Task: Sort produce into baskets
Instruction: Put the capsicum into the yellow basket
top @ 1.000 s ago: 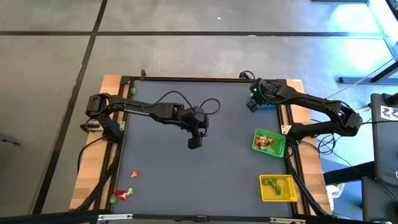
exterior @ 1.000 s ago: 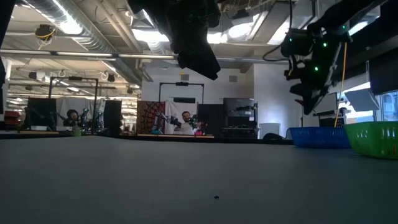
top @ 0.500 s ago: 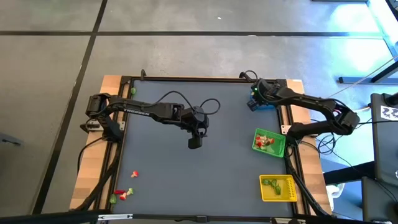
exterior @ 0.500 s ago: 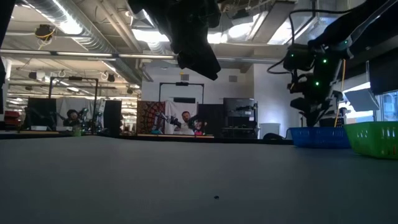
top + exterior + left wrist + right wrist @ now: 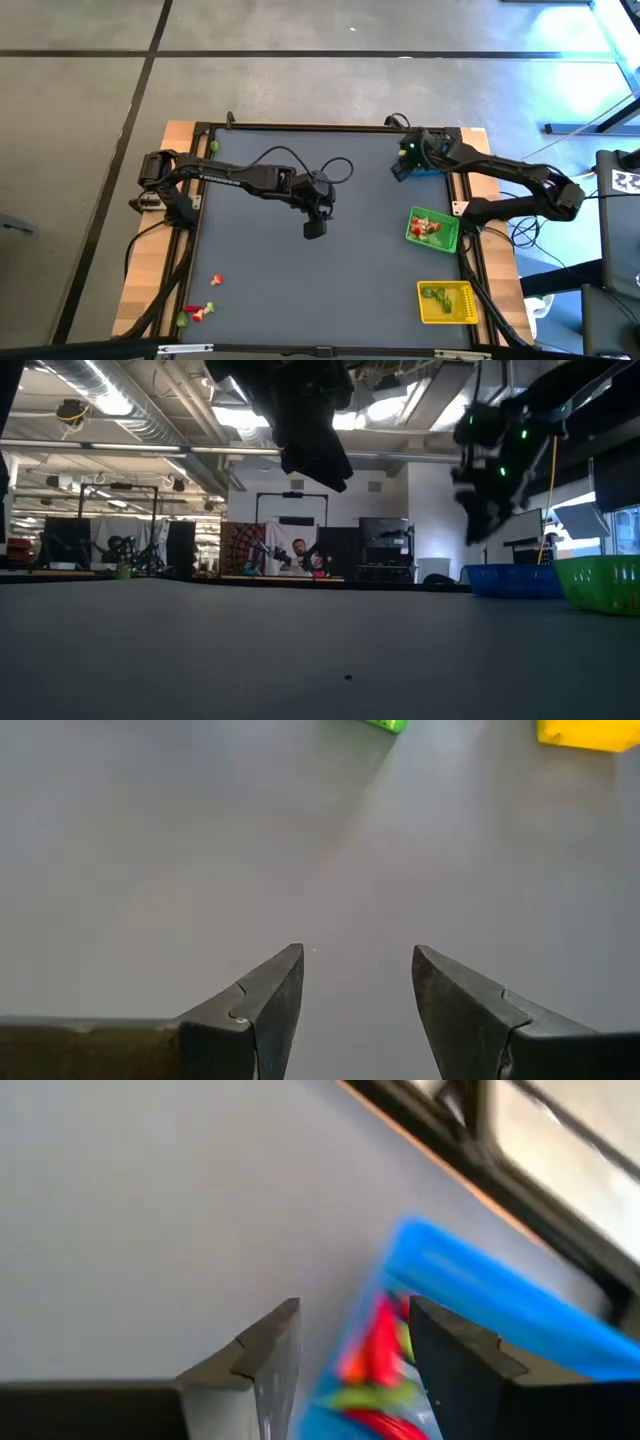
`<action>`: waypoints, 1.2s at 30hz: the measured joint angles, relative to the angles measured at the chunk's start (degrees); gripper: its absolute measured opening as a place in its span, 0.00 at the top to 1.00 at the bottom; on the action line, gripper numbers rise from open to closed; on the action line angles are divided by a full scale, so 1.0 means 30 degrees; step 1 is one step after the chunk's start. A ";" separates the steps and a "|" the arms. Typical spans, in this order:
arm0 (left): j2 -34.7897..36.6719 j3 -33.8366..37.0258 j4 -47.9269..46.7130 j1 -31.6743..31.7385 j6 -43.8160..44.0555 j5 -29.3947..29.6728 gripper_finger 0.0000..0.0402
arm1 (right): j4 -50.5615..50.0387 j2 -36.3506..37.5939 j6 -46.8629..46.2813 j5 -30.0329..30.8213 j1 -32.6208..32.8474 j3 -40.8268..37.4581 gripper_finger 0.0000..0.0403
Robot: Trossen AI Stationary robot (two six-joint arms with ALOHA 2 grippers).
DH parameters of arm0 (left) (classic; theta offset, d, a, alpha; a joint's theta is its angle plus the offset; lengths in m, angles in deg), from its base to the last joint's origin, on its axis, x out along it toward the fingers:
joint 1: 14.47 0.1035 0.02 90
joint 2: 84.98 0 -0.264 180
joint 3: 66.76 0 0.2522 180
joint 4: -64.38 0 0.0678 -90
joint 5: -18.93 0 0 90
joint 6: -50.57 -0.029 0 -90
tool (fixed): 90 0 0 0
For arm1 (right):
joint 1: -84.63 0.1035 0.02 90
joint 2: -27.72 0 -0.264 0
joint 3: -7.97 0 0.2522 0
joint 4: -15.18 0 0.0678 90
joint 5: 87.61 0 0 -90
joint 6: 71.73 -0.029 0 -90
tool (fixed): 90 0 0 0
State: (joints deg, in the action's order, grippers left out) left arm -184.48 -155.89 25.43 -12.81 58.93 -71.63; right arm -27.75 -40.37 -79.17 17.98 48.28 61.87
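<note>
Right pincer (image 5: 348, 1342), fingers apart and empty, hovers beside blue basket (image 5: 490, 1295) holding produce (image 5: 372, 1350).

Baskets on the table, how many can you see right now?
3. The blue basket sits at the far right corner, partly under the right arm; the green basket lies midway along the right edge; the yellow basket is at the near right corner.
</note>
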 joint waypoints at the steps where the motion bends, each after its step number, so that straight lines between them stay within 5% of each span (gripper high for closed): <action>1: 0.0011 0.0000 -0.0109 0.0042 0.0018 0.0002 0.54 | 0.0254 0.0369 -0.0019 -0.0181 0.0541 0.0118 0.54; 6: 0.0736 0.0000 -0.1496 0.0385 0.0077 0.0968 0.54 | 0.2615 0.1759 -0.0414 -0.1614 0.3459 0.0237 0.54; 14: 0.3223 0.0000 -0.4905 0.1820 0.0785 0.6285 0.54 | 0.5949 0.1341 -0.0906 -0.2069 0.7408 -0.0095 0.54; 24: 0.3978 -0.0007 -1.0873 0.5652 0.3155 1.1434 0.54 | 0.7460 -0.0324 -0.0934 -0.1930 0.9764 -0.0169 0.55; 36: 0.3978 -0.0007 -1.1983 1.0846 0.3716 1.1972 0.54 | 0.7848 -0.2435 -0.2226 -0.1916 1.0284 -0.0169 0.55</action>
State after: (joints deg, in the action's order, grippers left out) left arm -172.55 -155.91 -10.52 19.73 70.08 -35.71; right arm -4.21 -47.67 -85.84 12.23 79.13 61.37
